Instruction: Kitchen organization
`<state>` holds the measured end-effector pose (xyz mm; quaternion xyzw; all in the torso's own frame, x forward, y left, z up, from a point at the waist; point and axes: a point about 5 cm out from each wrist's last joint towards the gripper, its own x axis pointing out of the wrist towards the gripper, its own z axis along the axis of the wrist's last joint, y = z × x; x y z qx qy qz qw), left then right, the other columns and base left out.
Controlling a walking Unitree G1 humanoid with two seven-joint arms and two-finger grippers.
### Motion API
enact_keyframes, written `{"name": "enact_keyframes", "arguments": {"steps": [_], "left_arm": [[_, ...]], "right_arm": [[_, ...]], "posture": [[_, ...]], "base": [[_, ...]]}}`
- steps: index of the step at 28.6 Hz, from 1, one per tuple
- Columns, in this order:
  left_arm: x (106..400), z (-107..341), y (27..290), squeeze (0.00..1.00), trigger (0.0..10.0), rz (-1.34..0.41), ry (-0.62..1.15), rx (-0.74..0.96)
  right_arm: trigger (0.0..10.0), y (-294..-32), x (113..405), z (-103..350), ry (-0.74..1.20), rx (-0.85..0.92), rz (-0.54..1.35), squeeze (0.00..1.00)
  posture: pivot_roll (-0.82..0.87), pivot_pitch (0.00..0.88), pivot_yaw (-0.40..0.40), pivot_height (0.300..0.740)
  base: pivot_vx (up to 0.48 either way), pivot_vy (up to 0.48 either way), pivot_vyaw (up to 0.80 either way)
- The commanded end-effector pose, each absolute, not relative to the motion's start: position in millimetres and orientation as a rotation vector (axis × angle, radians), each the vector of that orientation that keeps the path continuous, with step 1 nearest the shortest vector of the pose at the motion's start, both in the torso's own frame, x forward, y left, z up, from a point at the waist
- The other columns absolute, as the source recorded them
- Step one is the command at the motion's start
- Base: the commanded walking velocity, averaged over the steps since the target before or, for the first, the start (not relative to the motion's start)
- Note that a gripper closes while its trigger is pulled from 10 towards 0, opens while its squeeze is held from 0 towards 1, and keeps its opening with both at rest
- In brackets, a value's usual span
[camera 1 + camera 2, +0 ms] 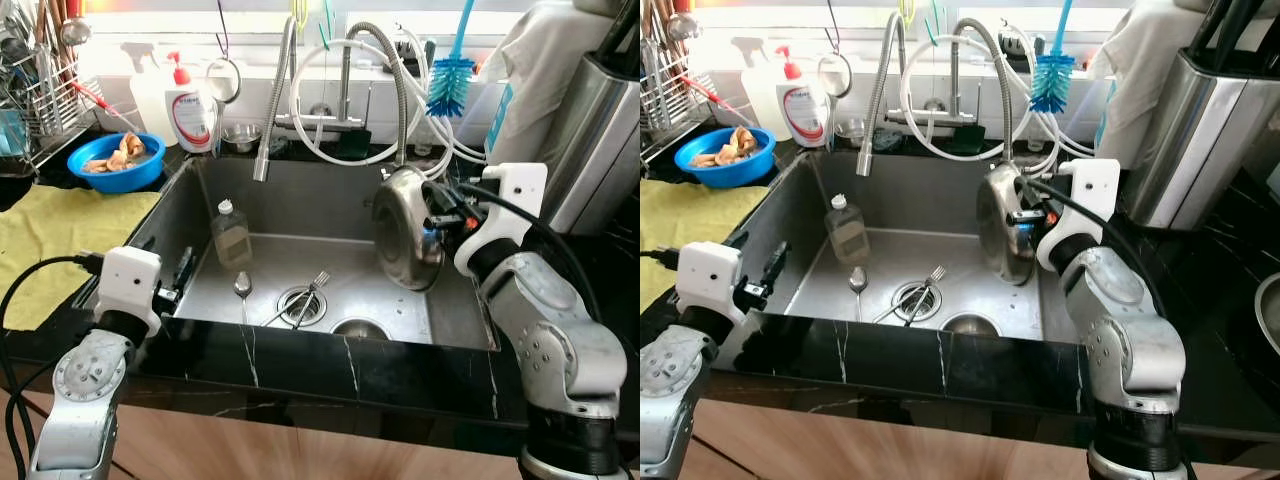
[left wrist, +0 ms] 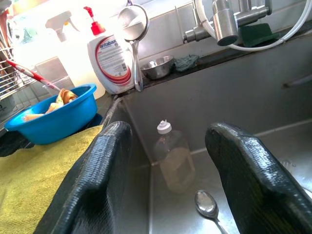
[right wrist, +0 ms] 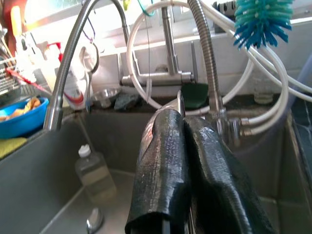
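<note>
A steel pot (image 1: 405,230) hangs in the air over the right side of the sink (image 1: 330,350). My right gripper (image 1: 440,222) is shut on its rim, and the thin metal edge shows between the pressed fingers (image 3: 161,161). My left gripper (image 1: 185,268) hangs open over the sink's left edge with nothing between its fingers (image 2: 92,180). On the sink floor a clear bottle (image 1: 230,235) with a white cap leans on the left wall. A spoon (image 1: 243,286) lies in front of it, and a fork (image 1: 310,290) rests across the drain (image 1: 298,306).
A yellow cloth (image 1: 60,230) covers the counter on the left, with a blue bowl (image 1: 118,160) of scraps and a dish rack (image 1: 40,90) behind it. A soap bottle (image 1: 192,115), the faucet hose (image 1: 275,100) and a blue brush (image 1: 452,80) line the back. A steel canister (image 1: 600,140) stands at the right.
</note>
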<state>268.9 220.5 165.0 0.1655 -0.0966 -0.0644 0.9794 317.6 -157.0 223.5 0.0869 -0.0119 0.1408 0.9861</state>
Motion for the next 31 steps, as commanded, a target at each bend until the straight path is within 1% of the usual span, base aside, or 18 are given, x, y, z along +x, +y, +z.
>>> {"name": "enact_keyframes", "arguments": {"steps": [1, 6, 9, 15, 20, 30, 31], "left_arm": [[271.6, 167.4, 220.5, 0.00, 10.0, -0.132, -0.199, 0.331], [272.1, 167.4, 220.4, 0.00, 10.0, -0.132, -0.197, 0.327], [273.2, 166.7, 217.4, 0.00, 10.0, -0.140, -0.196, 0.321], [274.9, 167.1, 216.7, 0.00, 10.0, -0.142, -0.198, 0.318], [274.6, 165.9, 215.2, 0.00, 10.0, -0.147, -0.197, 0.313], [275.2, 166.4, 213.7, 0.00, 10.0, -0.147, -0.203, 0.307], [275.2, 166.3, 213.7, 0.00, 10.0, -0.147, -0.203, 0.307]], "right_arm": [[10.0, -153.8, 329.7, 230.0, -0.053, 0.183, 0.284, 0.00], [10.0, -146.6, 343.9, 227.8, -0.005, 0.206, 0.278, 0.00], [10.0, -137.8, 358.5, 219.6, 0.047, 0.215, 0.295, 0.00], [10.0, -131.1, 373.7, 204.6, 0.150, 0.259, 0.321, 0.00], [10.0, -138.2, 384.5, 182.5, 0.228, 0.262, 0.278, 0.00], [10.0, -145.9, 393.2, 168.5, 0.266, 0.239, 0.267, 0.00], [10.0, -145.7, 393.4, 168.3, 0.266, 0.240, 0.271, 0.62]], "posture": [[-0.05, 0.000, 0.021, 0.740], [-0.05, 0.000, 0.022, 0.740], [-0.05, 0.000, 0.024, 0.740], [-0.05, 0.000, 0.024, 0.740], [-0.04, 0.000, 0.029, 0.740], [-0.04, 0.000, 0.029, 0.740], [-0.04, 0.000, 0.030, 0.740]], "base": [[0.000, 0.000, 0.00], [0.000, 0.000, 0.00], [0.000, 0.000, 0.00], [0.000, 0.000, 0.00], [0.000, 0.000, 0.00], [0.000, 0.000, 0.00], [0.000, 0.000, 0.00]]}}
